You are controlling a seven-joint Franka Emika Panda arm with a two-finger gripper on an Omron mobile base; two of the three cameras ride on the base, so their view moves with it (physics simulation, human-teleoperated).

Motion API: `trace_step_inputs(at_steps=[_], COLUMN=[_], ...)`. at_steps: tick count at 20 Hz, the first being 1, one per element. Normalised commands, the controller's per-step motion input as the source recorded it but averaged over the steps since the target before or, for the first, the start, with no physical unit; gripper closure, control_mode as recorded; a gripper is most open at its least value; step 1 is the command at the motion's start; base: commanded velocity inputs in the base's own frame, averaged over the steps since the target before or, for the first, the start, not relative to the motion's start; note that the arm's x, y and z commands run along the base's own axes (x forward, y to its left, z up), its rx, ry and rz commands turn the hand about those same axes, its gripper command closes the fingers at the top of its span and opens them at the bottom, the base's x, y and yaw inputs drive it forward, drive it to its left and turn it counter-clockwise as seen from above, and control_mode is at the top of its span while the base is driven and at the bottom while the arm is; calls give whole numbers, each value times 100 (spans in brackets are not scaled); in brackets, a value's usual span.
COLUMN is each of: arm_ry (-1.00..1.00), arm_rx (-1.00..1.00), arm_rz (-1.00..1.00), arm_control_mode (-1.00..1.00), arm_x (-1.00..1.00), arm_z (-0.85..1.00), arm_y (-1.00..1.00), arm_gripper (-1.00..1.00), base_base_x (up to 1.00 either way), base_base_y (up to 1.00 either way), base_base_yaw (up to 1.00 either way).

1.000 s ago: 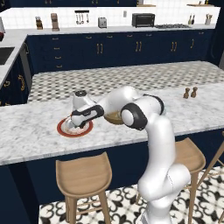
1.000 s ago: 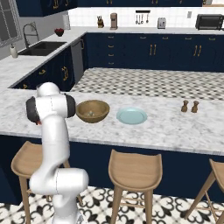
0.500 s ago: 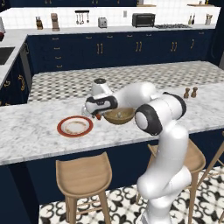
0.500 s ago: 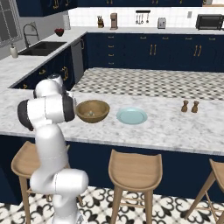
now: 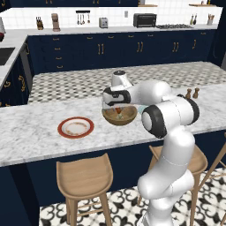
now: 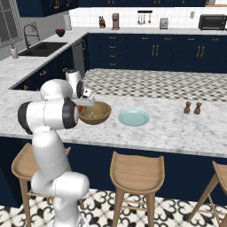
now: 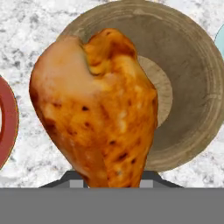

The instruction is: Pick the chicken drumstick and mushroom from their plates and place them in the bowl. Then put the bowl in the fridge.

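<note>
At centre frame, the two-finger gripper (image 5: 118,107) was clamped narrowly on the glossy orange-brown chicken drumstick (image 7: 98,109), thick end hanging over the round light-brown wooden bowl (image 7: 188,96), apparently positioned for release inside.

Bowl (image 5: 119,115) between plates (image 5: 75,127); drumstick (image 7: 98,109) above bowl.

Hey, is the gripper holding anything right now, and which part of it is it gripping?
The chicken drumstick, gripped at its thin bone end, thick end hanging over the bowl.
</note>
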Motion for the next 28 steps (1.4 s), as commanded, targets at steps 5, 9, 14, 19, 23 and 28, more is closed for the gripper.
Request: trace_step_inputs(at_steps=[5, 9, 14, 19, 23, 28], arm_ry=[7, 0, 0, 0, 0, -5], arm_rx=[0, 0, 0, 0, 0, 12], arm_rz=[-6, 0, 0, 0, -2, -2], arm_control_mode=[-100, -100, -100, -100, -100, -100], arm_x=[52, 21, 1, 0, -5, -44], arm_z=[-41, -35, -15, 0, 8, 83], arm_y=[-50, -8, 0, 0, -30, -37], arm_gripper=[100, 100, -100, -100, -100, -100], base_base_x=[0, 0, 0, 0, 0, 0], base_base_y=[0, 0, 0, 0, 0, 0], base_base_yaw=[0, 0, 0, 0, 0, 0])
